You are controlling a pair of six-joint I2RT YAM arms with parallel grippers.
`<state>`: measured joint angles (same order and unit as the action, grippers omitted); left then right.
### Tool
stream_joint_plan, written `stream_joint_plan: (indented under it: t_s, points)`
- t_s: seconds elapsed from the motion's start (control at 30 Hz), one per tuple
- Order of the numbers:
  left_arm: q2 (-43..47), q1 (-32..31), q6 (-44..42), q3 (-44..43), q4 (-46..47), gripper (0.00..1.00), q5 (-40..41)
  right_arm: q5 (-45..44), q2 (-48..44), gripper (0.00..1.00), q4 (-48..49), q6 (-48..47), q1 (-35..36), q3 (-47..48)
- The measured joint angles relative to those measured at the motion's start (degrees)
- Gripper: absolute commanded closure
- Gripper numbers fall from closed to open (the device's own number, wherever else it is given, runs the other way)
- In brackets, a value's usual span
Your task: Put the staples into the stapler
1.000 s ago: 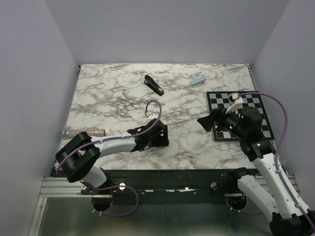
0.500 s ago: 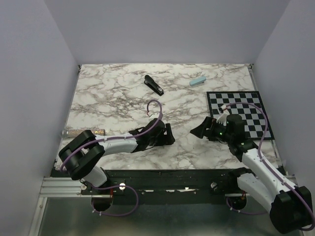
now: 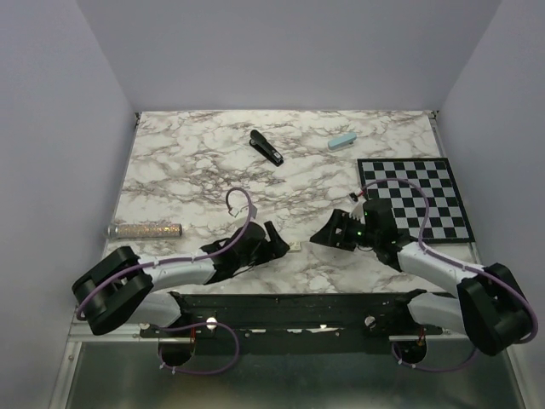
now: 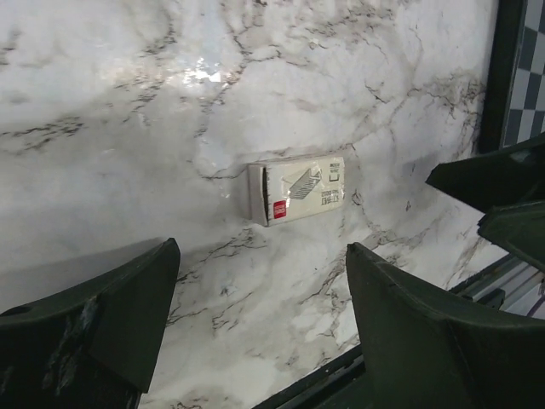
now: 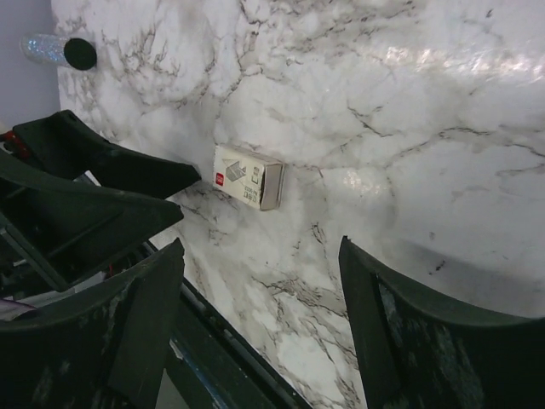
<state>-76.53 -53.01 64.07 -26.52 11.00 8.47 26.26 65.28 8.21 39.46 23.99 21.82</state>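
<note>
Near the front edge: small white cardboard staple box [image 4: 295, 189], flanked.
My left end effector [image 4: 262, 249] and right end effector [image 5: 260, 244] gape wide, empty, guessing to share it; slim black stapler [image 3: 266, 146] far back.

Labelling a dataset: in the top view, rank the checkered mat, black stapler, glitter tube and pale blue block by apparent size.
checkered mat
glitter tube
stapler
pale blue block, only slightly smaller than the stapler

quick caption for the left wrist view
Left gripper, jaws open, facing a small white box on the marble table.
</note>
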Motion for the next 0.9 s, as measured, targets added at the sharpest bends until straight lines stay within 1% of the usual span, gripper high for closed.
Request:
stream_joint_plan:
  t_s: [0.13, 0.3, 0.57, 0.9]
  points:
    - [4.72, 0.07, 2.64, 4.07, 0.07, 0.17, 3.32, 0.46, 6.34, 0.27, 4.22, 2.10, 2.89, 0.35]
    - [7.02, 0.33, 4.55, 6.34, 0.55, 0.18, 5.14, 0.66, 12.79, 0.36, 7.74, 3.80, 5.05, 1.77]
    - [6.82, 0.55, 5.03, 6.54, 1.14, 0.21, 5.77, 1.53, 19.34, 0.45, 13.03, 5.55, 6.86, 3.41]
    - [3.63, 0.55, 5.57, 5.97, 4.42, 0.25, 5.73, 2.91, 25.49, 0.51, 17.53, 6.97, 7.21, 5.03]
